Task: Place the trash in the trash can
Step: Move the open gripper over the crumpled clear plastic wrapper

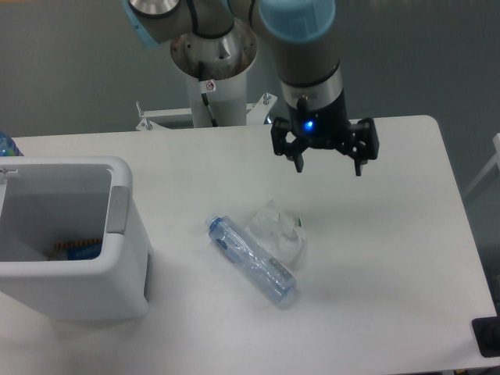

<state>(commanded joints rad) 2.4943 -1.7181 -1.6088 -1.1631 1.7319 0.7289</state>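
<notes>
- Two pieces of trash lie on the white bench (375,258): one crushed clear bottle (251,259) with a bluish cap and label, and one crumpled clear wrapper (280,230).
- One white trash can (74,234) stands at the left edge of the bench, with a grey panel on the side facing the trash; something small and dark lies at its bottom, too small to identify.
- One hand (326,161) hangs above the far part of the bench, its fingers spread wide apart and holding nothing, a blue light glowing on its body.
- Both pieces of trash lie nearer the camera than the hand and slightly to its left in the view; the wrapper is the farther of the two, and the bottle lies diagonally just beside it, touching or nearly so.
- The trash can is well apart from both, further left.
- Bare bench surface lies between the hand and the trash, and between the trash and the can.
- One arm base column (212,66) stands behind the bench.
</notes>
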